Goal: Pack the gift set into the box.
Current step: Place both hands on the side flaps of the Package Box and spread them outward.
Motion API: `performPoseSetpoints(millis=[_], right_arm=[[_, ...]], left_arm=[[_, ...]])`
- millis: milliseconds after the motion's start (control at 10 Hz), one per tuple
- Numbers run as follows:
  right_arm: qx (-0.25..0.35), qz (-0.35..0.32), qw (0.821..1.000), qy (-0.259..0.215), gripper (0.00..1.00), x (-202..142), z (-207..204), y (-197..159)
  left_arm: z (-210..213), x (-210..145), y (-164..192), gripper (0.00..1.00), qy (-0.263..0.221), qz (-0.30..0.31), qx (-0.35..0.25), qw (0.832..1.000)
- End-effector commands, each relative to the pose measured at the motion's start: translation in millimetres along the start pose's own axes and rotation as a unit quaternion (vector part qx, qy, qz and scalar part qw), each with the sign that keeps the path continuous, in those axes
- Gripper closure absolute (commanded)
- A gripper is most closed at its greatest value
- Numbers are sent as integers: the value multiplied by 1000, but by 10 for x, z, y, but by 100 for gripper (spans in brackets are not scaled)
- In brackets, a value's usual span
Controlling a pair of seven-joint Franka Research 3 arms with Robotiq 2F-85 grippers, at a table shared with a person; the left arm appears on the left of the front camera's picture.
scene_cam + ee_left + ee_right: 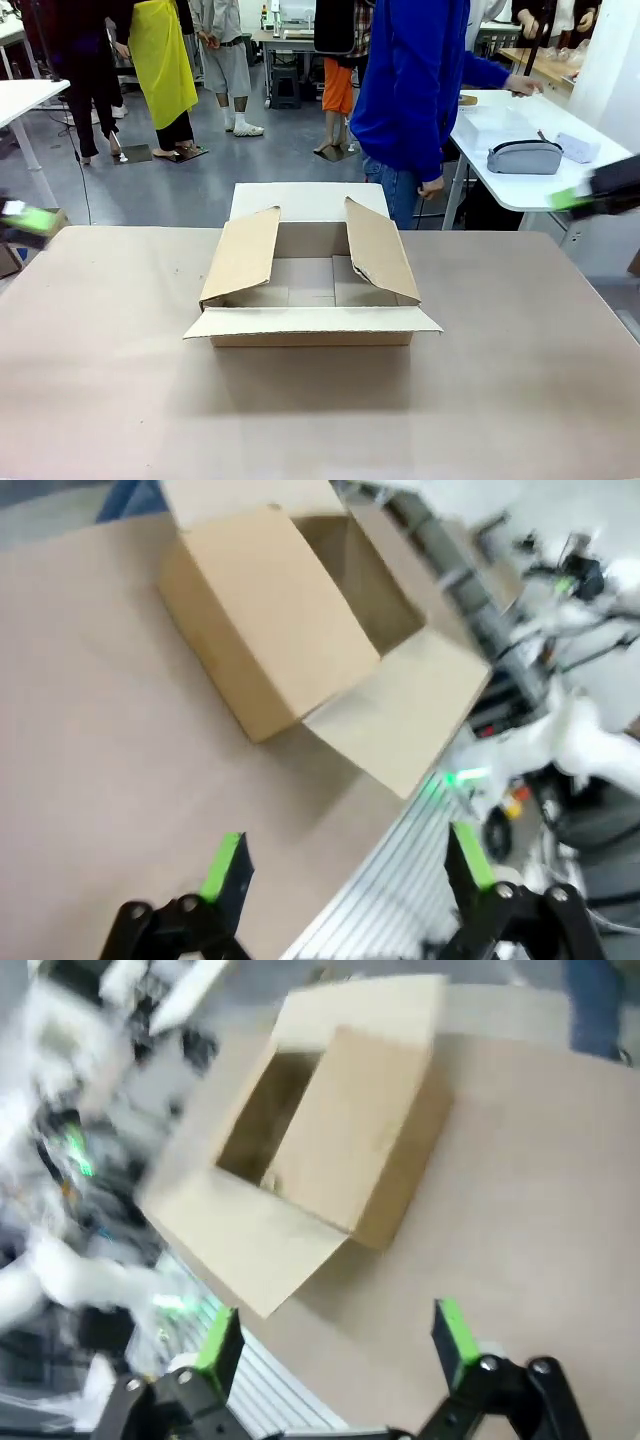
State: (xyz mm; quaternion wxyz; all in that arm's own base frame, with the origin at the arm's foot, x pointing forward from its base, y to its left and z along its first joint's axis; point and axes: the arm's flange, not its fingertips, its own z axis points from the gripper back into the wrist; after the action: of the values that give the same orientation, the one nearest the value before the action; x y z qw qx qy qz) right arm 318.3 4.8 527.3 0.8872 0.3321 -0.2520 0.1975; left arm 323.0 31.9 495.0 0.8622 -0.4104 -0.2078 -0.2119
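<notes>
The box (305, 282) stands open in the middle of the brown table, its front and back flaps spread, its side flaps leaning inward and its inside bare. The gift set is out of view. My left gripper (25, 220) is a blurred shape at the table's far left edge. In the left wrist view it (345, 845) is open, empty, and well clear of the box (290, 620). My right gripper (592, 192) hovers blurred off the table's far right. Its own view shows it (336, 1322) open with nothing between the fingers, and the box (340, 1140) lies ahead.
A person in a blue jacket (415, 80) stands behind the box at the far side, turned toward a white side table (520, 190) that holds a grey pouch (525, 156). Other people stand farther back. Bare tabletop (300, 410) surrounds the box.
</notes>
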Motion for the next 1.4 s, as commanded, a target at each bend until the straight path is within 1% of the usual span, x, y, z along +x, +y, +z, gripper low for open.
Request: performPoseSetpoints(millis=[0, 100, 200, 300, 400, 500, 600, 700, 800, 900, 1000, 1100, 1200, 1300], right_arm=[[-40, 194, 980, 24, 0, 62, -700, 465], [-18, 284, 959, 19, 0, 26, -1017, 675], [-57, 310, 949, 8, 0, -12, -1169, 717], [-149, 236, 960, -2, 0, -28, -949, 586], [-35, 245, 967, 62, 0, 183, -1014, 1052], [-75, 269, 959, 46, 0, 250, -1068, 1023], [-5, 421, 906, 31, 0, 413, -1283, 1062], [24, 454, 891, -7, 0, 533, -1479, 973], [70, 457, 886, -33, 0, 568, -1592, 847], [73, 447, 890, -43, 0, 580, -1714, 710], [90, 424, 900, -50, 0, 563, -1836, 549], [115, 405, 906, -42, 0, 532, -1890, 375], [110, 389, 914, -45, 0, 482, -1906, 239], [87, 381, 919, -46, 0, 439, -1882, 169]], left_arm=[[-768, 377, -585, 0, 117, -44, 87, 988], [-1169, 543, -814, 0, 171, -78, 105, 977], [-1418, 651, -923, 0, 186, -89, 116, 972], [-1287, 547, -881, 0, 200, -104, 67, 972], [-1376, 440, -1171, 0, 154, -84, 98, 980], [-1376, 440, -1171, 0, 154, -84, 98, 980], [-1607, 511, -1167, 0, 189, -102, 89, 973], [-1810, 673, -1164, 0, 193, -91, 95, 972], [-1916, 863, -1115, 0, 159, -65, 110, 979], [-2010, 1016, -1078, 0, 137, -46, 118, 982], [-2144, 1163, -1084, 0, 124, -31, 133, 983], [-2268, 1265, -1082, 0, 123, -26, 144, 981], [-2414, 1343, -1091, 0, 130, -16, 168, 977], [-2594, 1404, -1147, 0, 134, -11, 197, 971]])
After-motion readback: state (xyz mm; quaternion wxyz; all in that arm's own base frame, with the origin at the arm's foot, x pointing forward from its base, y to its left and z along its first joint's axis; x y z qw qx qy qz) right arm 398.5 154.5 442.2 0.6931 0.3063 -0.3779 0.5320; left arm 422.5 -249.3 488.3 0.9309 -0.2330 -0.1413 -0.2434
